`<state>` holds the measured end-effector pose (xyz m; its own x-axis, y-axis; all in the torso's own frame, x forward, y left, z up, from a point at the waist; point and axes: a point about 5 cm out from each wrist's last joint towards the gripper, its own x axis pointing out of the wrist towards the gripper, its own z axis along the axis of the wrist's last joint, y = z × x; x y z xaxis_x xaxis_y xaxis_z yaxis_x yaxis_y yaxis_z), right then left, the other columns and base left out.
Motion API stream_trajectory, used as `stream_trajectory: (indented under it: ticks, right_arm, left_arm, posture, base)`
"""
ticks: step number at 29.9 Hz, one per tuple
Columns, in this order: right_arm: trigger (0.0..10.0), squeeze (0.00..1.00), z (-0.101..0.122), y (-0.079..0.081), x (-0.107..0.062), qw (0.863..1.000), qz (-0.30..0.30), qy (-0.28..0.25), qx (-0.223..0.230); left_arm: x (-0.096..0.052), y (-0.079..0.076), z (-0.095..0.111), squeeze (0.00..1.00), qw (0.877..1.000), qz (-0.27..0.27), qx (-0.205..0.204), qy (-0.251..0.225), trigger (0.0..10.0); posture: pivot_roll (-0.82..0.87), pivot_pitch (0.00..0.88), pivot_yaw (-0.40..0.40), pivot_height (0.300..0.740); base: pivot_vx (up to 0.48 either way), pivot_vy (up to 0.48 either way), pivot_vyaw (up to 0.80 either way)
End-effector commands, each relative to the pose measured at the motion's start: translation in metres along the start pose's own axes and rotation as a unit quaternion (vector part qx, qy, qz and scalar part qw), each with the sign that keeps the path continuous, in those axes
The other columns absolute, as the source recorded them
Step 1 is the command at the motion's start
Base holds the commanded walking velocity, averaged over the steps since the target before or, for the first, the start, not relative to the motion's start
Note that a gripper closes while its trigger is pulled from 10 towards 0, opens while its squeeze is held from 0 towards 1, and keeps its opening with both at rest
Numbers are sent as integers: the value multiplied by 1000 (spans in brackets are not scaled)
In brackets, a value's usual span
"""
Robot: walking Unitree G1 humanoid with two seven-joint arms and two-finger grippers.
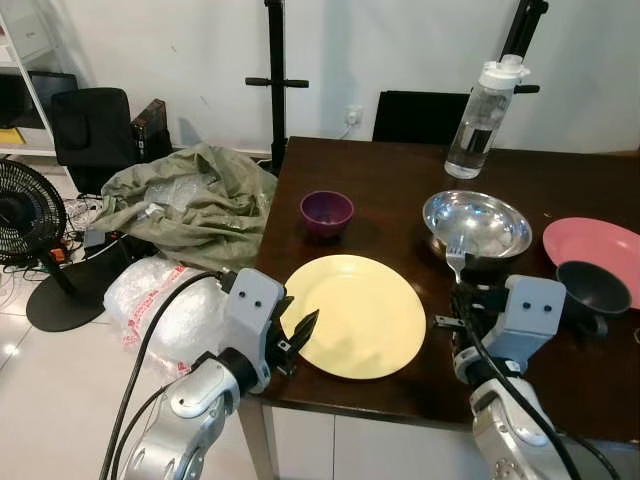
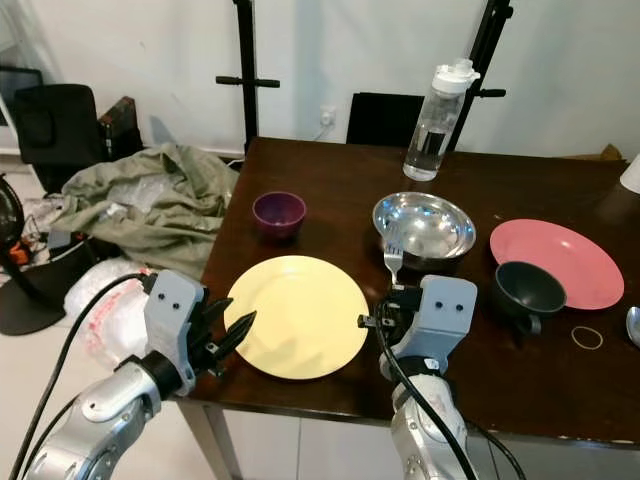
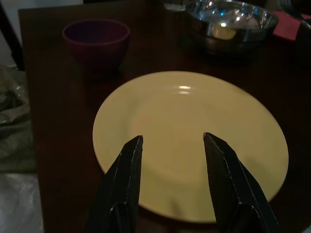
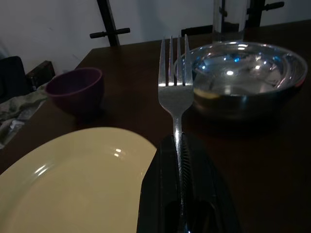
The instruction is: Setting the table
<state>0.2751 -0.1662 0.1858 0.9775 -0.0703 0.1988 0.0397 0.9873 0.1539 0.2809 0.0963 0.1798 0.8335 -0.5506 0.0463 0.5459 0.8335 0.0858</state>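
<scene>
Near the front-left corner of the dark bench [image 1: 400,190] lies a yellow plate [image 1: 352,314]. Right end effector [image 4: 177,145] grips a fork [image 4: 175,87] about level, just right of the plate, before a steel bowl [image 1: 477,224]. Left end effector [image 3: 172,141] hovers with fingers spread over the plate's near-left edge.

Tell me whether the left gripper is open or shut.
Open. The left gripper hovers over the yellow plate, fingers spread apart with nothing between them.

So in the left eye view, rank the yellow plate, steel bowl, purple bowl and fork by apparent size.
Largest to smallest:
yellow plate
steel bowl
purple bowl
fork.
</scene>
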Motion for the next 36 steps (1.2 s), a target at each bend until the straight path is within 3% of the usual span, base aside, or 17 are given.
stream_trajectory:
  ticks: [1, 36]
  right_arm:
    - [10000, 0, -6, -2, -2, 1000, -3, 9, 6]
    - [10000, 0, -11, 1, -2, 1000, 7, 17, 4]
  left_arm:
    - [-1, 2, -4, 0, 1000, 6, -5, 9, 10000]
    - [0, 5, -4, 0, 1000, 9, -4, 8, 10000]
  posture:
    - [28, 123, 69, 740]
    - [32, 111, 74, 740]
  base:
    - [-311, 0, 0]
    - [-295, 0, 0]
